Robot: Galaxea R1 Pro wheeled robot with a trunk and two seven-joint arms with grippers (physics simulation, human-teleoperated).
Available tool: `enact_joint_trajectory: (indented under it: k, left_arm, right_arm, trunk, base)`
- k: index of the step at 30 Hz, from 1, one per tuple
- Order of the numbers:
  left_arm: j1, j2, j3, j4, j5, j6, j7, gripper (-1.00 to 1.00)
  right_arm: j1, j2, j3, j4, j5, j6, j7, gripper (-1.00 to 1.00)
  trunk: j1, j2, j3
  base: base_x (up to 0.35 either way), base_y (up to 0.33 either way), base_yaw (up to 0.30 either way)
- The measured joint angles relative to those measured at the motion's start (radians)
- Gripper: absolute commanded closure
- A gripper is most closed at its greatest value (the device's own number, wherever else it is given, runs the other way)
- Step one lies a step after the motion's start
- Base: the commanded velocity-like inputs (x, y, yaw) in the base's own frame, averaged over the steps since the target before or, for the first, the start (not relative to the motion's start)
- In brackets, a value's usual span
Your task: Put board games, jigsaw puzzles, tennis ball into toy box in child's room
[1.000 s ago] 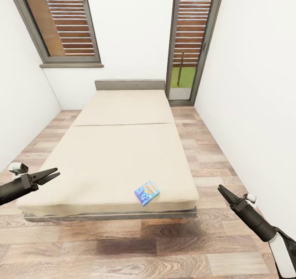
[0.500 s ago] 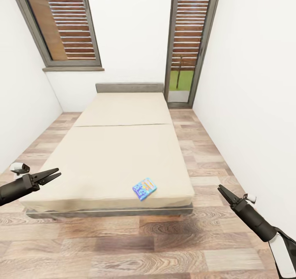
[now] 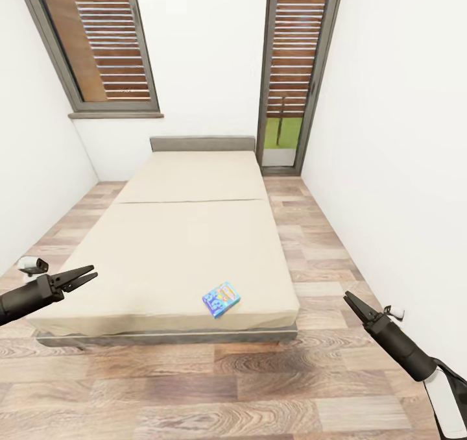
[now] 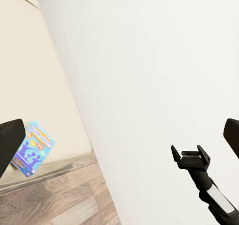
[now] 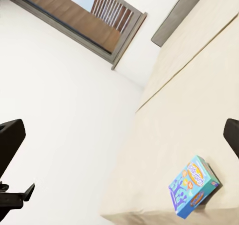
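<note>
A bedroom in a home, sparsely furnished

A low, wide bed (image 3: 188, 245) with a bare beige mattress, grey-brown frame and low headboard (image 3: 202, 143) takes up most of the wood-plank floor (image 3: 214, 388), standing between plain white walls (image 3: 395, 141). Behind it a dark-framed window (image 3: 97, 44) and a tall, narrow glazed door (image 3: 295, 70) show brown slatted shutters, with a strip of green grass and blue sky outside. A small blue printed board game (image 3: 221, 299) lying flat near the foot of the mattress hints at a child's room
</note>
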Motion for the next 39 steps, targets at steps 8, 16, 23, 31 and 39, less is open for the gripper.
enact_joint_trajectory:
  k: [8, 16, 23, 31, 39]
  left_arm:
    - [0.0, -0.001, 0.0, 0.0, 0.0, 0.0, 0.001, -1.0]
    - [0.0, -0.002, 0.0, 0.0, 0.0, 0.0, 0.001, -1.0]
    - [0.0, -0.002, 0.0, 0.0, 0.0, -0.001, 0.001, -1.0]
    - [0.0, -0.003, 0.0, 0.0, 0.0, -0.002, 0.002, -1.0]
    - [0.0, -0.003, 0.0, 0.0, 0.0, -0.002, 0.002, -1.0]
  right_arm:
    - [0.0, 0.0, 0.0, 0.0, 0.0, -0.001, 0.0, -1.0]
    - [0.0, 0.0, 0.0, 0.0, 0.0, -0.002, -0.001, -1.0]
    - [0.0, 0.0, 0.0, 0.0, 0.0, -0.002, -0.001, -1.0]
    - [0.0, 0.0, 0.0, 0.0, 0.0, -0.002, -0.001, -1.0]
    - [0.0, 0.0, 0.0, 0.0, 0.0, -0.002, -0.001, -1.0]
  trunk:
    - [0.0, 0.0, 0.013]
    - [0.0, 0.0, 0.027]
    - [0.0, 0.0, 0.038]
    - [0.0, 0.0, 0.052]
    - [0.0, 0.0, 0.065]
  base:
    - [-0.001, -0.073, 0.0]
    - [0.0, -0.008, 0.0]
    - [0.0, -0.001, 0.0]
    - [0.0, 0.0, 0.0]
    - [0.0, 0.0, 0.0]
